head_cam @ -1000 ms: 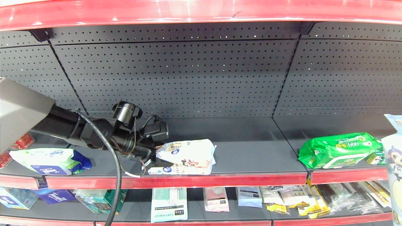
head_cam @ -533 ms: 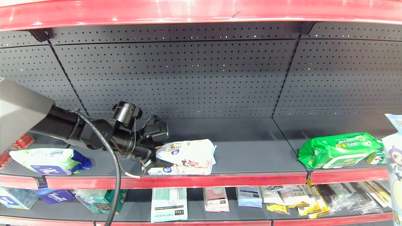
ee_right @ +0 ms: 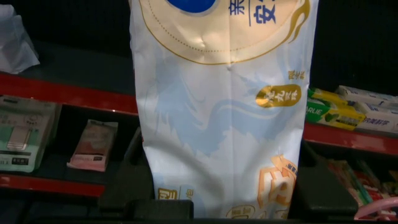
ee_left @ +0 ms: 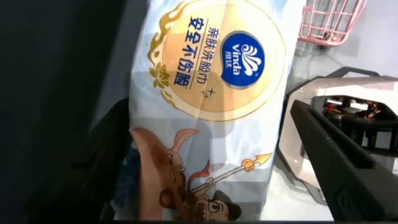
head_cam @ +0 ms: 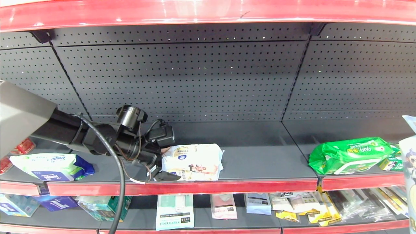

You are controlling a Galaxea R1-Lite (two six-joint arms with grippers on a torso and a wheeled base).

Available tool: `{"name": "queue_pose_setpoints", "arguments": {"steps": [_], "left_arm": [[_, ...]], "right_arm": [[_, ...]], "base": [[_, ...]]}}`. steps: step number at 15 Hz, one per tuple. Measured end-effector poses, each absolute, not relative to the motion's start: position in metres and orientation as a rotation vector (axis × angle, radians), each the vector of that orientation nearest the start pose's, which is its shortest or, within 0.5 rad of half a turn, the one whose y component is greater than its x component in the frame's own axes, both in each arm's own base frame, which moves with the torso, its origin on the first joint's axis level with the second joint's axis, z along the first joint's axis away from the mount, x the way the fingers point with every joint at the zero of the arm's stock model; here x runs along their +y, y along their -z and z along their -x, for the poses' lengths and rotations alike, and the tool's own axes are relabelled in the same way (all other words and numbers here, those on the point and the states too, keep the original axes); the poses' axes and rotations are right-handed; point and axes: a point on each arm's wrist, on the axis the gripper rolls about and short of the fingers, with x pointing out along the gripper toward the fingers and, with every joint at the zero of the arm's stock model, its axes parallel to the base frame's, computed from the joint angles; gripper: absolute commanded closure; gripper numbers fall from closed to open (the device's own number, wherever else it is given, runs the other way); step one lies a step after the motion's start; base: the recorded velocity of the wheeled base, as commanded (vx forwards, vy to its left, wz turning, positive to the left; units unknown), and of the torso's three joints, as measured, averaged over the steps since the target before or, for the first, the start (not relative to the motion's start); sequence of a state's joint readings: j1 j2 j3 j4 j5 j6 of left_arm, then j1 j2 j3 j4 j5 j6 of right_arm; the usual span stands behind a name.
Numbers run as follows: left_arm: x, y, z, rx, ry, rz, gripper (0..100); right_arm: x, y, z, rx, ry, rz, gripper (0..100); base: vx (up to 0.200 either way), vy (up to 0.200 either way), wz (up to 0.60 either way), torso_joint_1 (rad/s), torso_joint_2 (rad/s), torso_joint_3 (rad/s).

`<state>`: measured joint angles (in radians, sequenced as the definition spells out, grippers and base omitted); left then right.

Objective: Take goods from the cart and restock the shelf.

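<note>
Restocking is partly done. One white tissue pack [head_cam: 195, 162] lies flat on the middle shelf [head_cam: 247, 186], near its red front edge and about midway between the blue-and-white tissue pack [head_cam: 52, 166] on the left and the green wipes pack [head_cam: 349, 155] on the right, well apart from both.

The left gripper [head_cam: 167, 164] sits at the left end of that white pack with its jaws spread. In the head view the lower finger [head_cam: 167, 176] lies along the shelf edge just clear of the pack's front. In the left wrist view one finger [ee_left: 333, 158] stands apart from the pack's side with a gap showing. I judge the pack set down and let go, so what is left for this arm is to draw back off the shelf.

The right gripper [ee_right: 221, 180] is clenched on a second tissue pack [ee_right: 224, 93], held upright in front of the shelving. The same pack stands at the far right of the head view [head_cam: 410, 169], near the green wipes. It is not yet on the shelf, and the bare stretch of the middle shelf right of the first pack looks like room for it.

A pink wire basket [ee_left: 326, 22], probably the cart, shows in the left wrist view. I cannot tell what goods remain in it, so how many packs are left is unclear.
</note>
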<state>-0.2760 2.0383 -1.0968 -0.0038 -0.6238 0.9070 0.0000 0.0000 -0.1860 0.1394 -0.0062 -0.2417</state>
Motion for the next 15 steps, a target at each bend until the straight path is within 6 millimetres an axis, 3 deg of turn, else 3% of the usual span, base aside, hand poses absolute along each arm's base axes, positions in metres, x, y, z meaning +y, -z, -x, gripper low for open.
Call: {"name": "queue_pose_setpoints", "arguments": {"steps": [3, 7, 10, 12, 13, 15], "left_arm": [[-0.109, -0.105, -0.337, 0.509, 1.151, -0.551, 0], [-0.107, -0.137, -0.327, 0.447, 1.128, -0.491, 0], [-0.110, -0.161, -0.333, 0.297, 1.022, -0.462, 0], [-0.113, -0.177, -0.345, 0.161, 0.737, -0.414, 0], [-0.114, -0.184, -0.350, 0.101, 0.557, -0.302, 0], [-0.115, -0.182, -0.346, 0.097, 0.346, -0.163, 0]], "right_arm": [[0.000, -0.111, 0.040, -0.046, 0.011, 0.242, 100], [0.000, -0.111, 0.040, -0.045, 0.023, 0.241, 100], [0.000, -0.110, 0.039, -0.038, 0.025, 0.242, 100], [-0.001, -0.109, 0.039, -0.035, 0.027, 0.241, 100], [-0.001, -0.109, 0.039, -0.034, 0.035, 0.242, 100], [-0.002, -0.109, 0.039, -0.025, 0.095, 0.240, 100]], "base": [[0.000, 0.000, 0.00, 0.000, 0.00, 0.000], [0.000, 0.000, 0.00, 0.000, 0.00, 0.000], [0.000, 0.000, 0.00, 0.000, 0.00, 0.000], [0.000, 0.000, 0.00, 0.000, 0.00, 0.000], [0.000, 0.000, 0.00, 0.000, 0.00, 0.000], [0.000, 0.000, 0.00, 0.000, 0.00, 0.000]]}}
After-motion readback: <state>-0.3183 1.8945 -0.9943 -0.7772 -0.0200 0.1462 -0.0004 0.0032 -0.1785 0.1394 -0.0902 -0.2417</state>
